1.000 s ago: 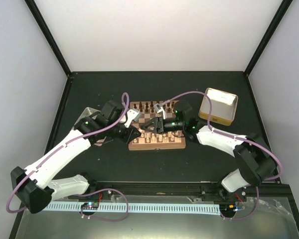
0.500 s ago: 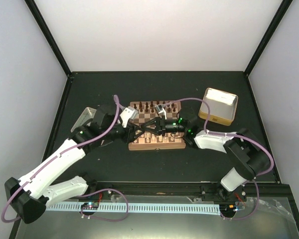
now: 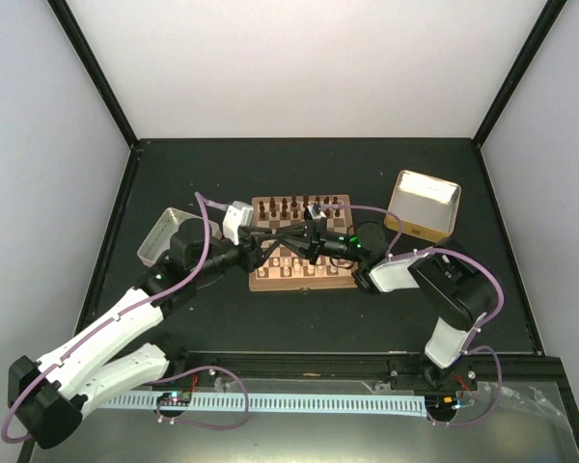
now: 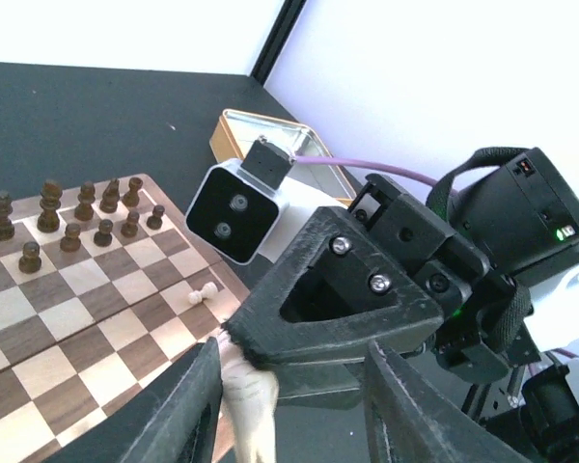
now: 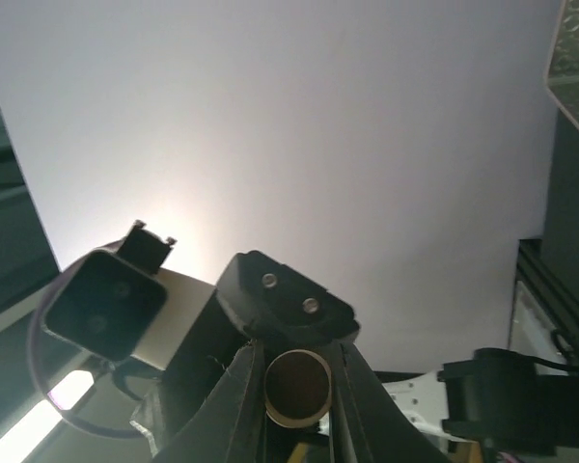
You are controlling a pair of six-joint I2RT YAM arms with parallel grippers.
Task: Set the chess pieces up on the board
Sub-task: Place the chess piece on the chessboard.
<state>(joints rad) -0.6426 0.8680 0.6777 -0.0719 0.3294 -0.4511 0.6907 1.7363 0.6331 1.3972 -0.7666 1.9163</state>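
Pale cream wood: chess piece [image 4: 249, 410] aloft over board [image 3: 304, 284], 9 o'clock edge, pinched in right gripper [image 4: 236, 338] tips. Left gripper [image 4: 294, 415] fingers spread, piece against one. Likely light, rigid, smooth, apt to twist; best gripped squarely across stem.

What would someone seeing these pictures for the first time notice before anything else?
The two grippers meet nose to nose above the board: the right gripper is shut on a pale chess piece, which sits between the left gripper's open jaws. Next come the dark pieces ranked along the board's far edge, and one pale pawn lying on its side near the edge facing the gold tin.
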